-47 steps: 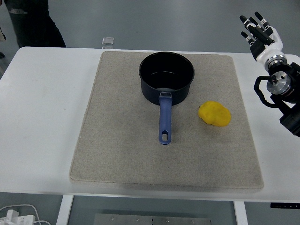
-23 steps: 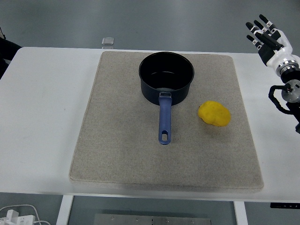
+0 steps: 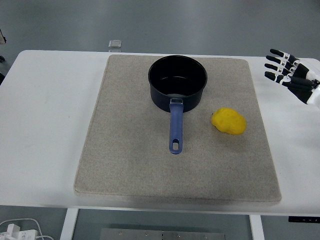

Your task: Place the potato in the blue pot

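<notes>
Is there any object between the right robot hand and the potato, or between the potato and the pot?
Nothing visible. The right robot hand, fingers spread, is at the right edge; only bare mat and table lie between it and the potato. The blue pot sits up-left of the potato, its handle pointing away from that path.

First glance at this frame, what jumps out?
The yellow potato stands out most, lying on the grey mat just right of the blue pot. The pot sits at the mat's far centre, empty, with its handle pointing toward the near edge. At the right edge, the right hand hangs over the white table with fingers spread, holding nothing.
</notes>
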